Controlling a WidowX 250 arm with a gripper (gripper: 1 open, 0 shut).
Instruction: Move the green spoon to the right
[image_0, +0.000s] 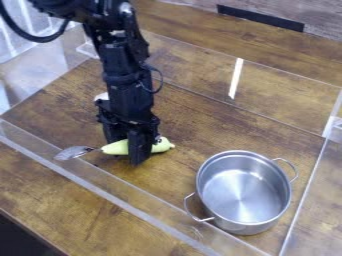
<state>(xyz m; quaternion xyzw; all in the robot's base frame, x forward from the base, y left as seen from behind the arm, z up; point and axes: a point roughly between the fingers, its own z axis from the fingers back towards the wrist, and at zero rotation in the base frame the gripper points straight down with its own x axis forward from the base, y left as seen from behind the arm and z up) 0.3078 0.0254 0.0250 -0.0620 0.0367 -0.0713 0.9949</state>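
- The black pincer (132, 152) points straight down, its jaws narrow astride the fat yellow-green handle of the green spoon (156, 145); a firm hold cannot be confirmed.
- The spoon lies on the wooden tabletop (267, 95) near its front edge, silver bowl leftward.
- Best to clamp squarely mid-handle, lift slightly, and stop short of the two-handled steel pot (243, 190).

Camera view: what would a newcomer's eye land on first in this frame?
The black robot arm dominates, reaching down from the upper left with its tool set straight down over the green spoon on the wooden table. To the lower right stands an empty steel pot, apart from the spoon.
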